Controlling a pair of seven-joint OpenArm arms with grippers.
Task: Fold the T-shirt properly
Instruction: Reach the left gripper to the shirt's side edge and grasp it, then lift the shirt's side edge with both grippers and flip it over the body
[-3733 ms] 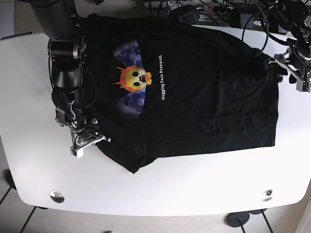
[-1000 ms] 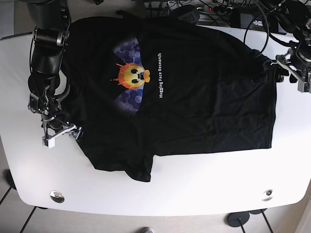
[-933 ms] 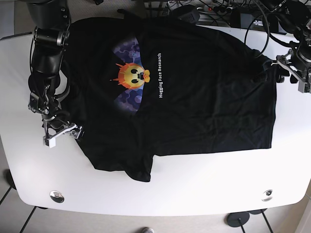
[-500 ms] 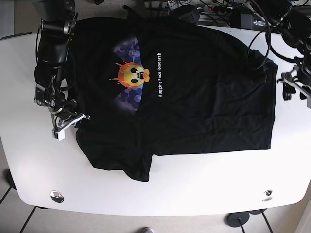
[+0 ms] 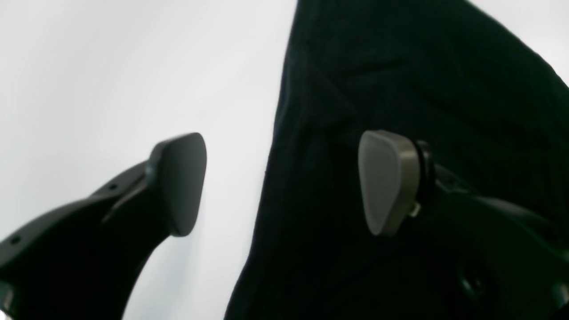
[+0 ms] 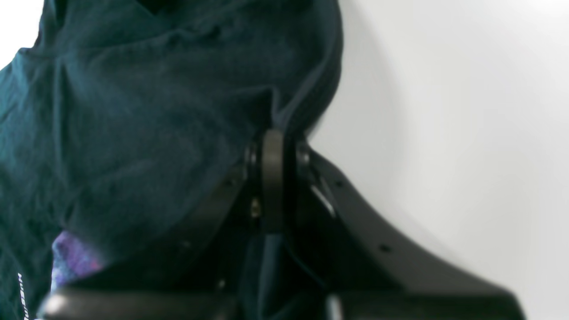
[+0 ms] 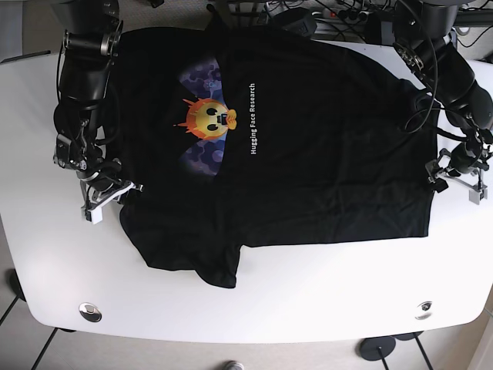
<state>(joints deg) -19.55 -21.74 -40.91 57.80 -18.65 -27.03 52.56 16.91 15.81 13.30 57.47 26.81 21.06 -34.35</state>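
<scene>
A black T-shirt [image 7: 308, 154] with an orange face print [image 7: 208, 119] lies spread flat on the white table [image 7: 308, 301]. My right gripper [image 7: 108, 196] is at the shirt's left edge. In the right wrist view it [image 6: 273, 133] is shut on a fold of the shirt [image 6: 133, 111]. My left gripper [image 7: 454, 173] is at the shirt's right edge, near its lower corner. In the left wrist view it [image 5: 282, 182] is open, one finger over the shirt [image 5: 422, 66] and one over bare table, with the cloth edge running between them.
Cables and power strips [image 7: 347, 15] lie along the table's back edge. Two round metal fittings [image 7: 90, 311] [image 7: 423, 308] sit near the front corners. Bare table shows in front of the shirt and at both sides.
My left arm has moved down along the shirt's right edge toward the lower corner. My right gripper has stayed shut on the left edge and moved a short way.
</scene>
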